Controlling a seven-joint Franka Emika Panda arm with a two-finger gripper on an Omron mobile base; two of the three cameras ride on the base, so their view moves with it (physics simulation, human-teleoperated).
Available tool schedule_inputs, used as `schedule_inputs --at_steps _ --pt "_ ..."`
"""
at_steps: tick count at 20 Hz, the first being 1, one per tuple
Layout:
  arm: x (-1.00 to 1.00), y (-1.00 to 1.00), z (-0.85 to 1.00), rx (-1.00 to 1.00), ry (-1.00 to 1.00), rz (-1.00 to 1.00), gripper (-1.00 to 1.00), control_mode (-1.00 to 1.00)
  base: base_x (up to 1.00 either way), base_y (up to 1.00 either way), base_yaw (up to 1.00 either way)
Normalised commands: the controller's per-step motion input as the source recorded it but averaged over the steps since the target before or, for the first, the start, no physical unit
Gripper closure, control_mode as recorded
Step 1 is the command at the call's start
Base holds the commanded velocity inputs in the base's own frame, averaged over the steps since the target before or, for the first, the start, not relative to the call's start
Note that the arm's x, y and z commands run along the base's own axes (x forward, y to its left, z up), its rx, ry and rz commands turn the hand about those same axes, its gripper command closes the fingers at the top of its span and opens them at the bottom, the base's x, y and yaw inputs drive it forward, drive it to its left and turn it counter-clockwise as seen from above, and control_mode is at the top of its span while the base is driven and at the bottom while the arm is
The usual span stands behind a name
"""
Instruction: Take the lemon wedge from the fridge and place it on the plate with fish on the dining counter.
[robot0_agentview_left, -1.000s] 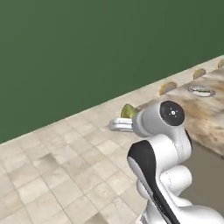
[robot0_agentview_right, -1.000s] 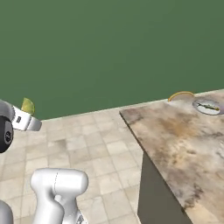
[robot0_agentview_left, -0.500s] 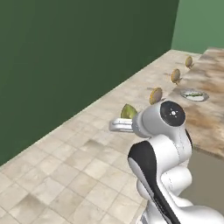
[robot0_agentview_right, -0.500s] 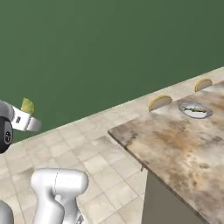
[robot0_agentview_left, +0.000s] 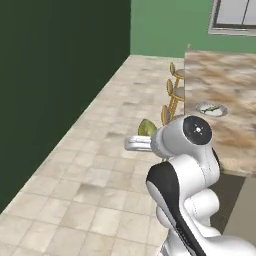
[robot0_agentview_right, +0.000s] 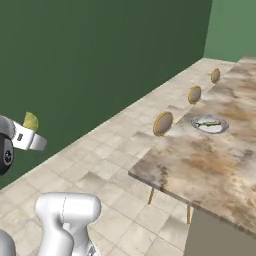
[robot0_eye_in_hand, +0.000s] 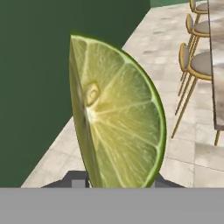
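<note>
My gripper is shut on the lemon wedge, a yellow-green slice that stands up out of the fingers, held out over the tiled floor. In the right base view the lemon wedge rises above the gripper at the far left. In the hand view the lemon wedge looms large above the gripper. The plate with fish lies near the edge of the marbled dining counter, to the right of the arm and beyond it. From the right, the plate with fish sits on the dining counter. The fridge is out of view.
Round-seated stools on thin gold legs line the counter's left side; the stools stand between the gripper and the plate. A dark green wall runs along the left. Beige floor tiles stretch ahead.
The whole picture has swung: the base has turned, bringing the dining counter, stools and plate further into view. The gripper still holds the lemon wedge the same way.
</note>
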Motion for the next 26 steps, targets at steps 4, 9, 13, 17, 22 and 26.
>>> schedule_inputs --at_steps 4,9,13,17,22,26 --pt "0.00 0.00 0.00 0.00 0.00 0.00 1.00 1.00 1.00 1.00 -0.59" --pt "0.00 0.00 0.00 0.00 0.00 0.00 1.00 1.00 1.00 1.00 -0.65" --pt "0.00 0.00 0.00 0.00 0.00 0.00 1.00 1.00 0.99 0.99 -0.69" --pt "0.00 0.00 0.00 0.00 0.00 0.00 1.00 1.00 0.85 0.95 -0.72" --pt "0.00 0.00 0.00 0.00 0.00 0.00 1.00 1.00 0.16 0.62 -0.86" --pt "0.00 0.00 0.00 0.00 0.00 0.00 1.00 1.00 0.18 0.59 -0.88"
